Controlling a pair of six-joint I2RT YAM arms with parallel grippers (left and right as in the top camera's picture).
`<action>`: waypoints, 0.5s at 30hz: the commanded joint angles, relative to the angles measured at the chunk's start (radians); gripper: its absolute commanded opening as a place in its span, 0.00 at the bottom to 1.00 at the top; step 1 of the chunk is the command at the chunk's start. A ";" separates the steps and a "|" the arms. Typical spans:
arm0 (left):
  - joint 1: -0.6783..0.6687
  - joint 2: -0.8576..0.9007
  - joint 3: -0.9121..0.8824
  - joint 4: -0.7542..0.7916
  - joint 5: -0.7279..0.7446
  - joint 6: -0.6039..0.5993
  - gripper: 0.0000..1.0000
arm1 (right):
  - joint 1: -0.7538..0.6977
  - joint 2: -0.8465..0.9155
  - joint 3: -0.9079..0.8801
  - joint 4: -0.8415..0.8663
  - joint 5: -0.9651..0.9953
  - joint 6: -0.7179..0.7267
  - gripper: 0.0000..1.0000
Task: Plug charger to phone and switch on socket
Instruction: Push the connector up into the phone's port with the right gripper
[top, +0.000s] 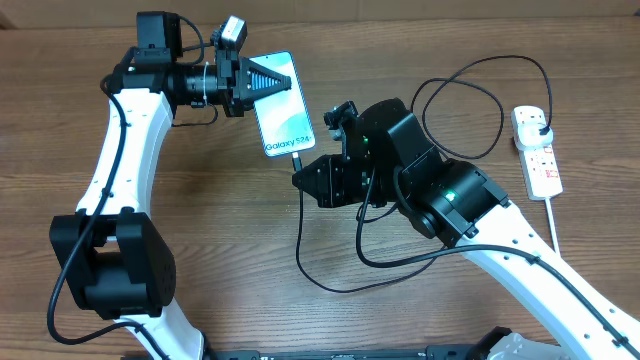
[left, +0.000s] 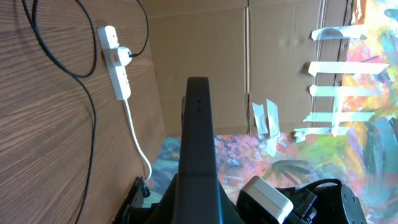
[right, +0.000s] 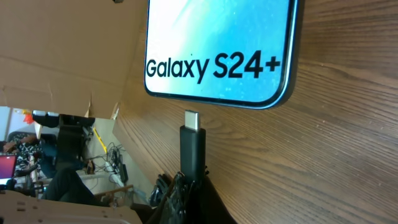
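The phone (top: 284, 110) is held screen-up above the table, its light-blue screen reading "Galaxy S24+" (right: 217, 46). My left gripper (top: 262, 82) is shut on the phone's far end; in the left wrist view the phone's dark edge (left: 198, 137) runs up from my jaws. My right gripper (top: 308, 178) is shut on the charger's connector (right: 193, 146). Its metal tip (right: 193, 118) sits just short of the phone's bottom edge. The black cable (top: 470, 95) loops back to a white plug in the white socket (top: 537, 150), which also shows in the left wrist view (left: 117, 62).
The socket's thick white cord (top: 553, 225) trails toward the table's front right. A slack loop of black cable (top: 330, 270) lies in front of my right arm. Cardboard panels (left: 199, 56) stand behind the table.
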 joint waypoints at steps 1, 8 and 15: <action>0.005 -0.011 0.014 0.000 0.040 0.014 0.04 | 0.001 -0.023 0.001 0.006 0.015 -0.009 0.04; 0.005 -0.011 0.014 -0.005 0.039 -0.013 0.04 | 0.001 -0.023 0.001 0.010 0.014 -0.006 0.04; 0.003 -0.011 0.014 -0.005 0.039 -0.053 0.04 | 0.001 -0.023 0.001 0.010 0.014 -0.005 0.04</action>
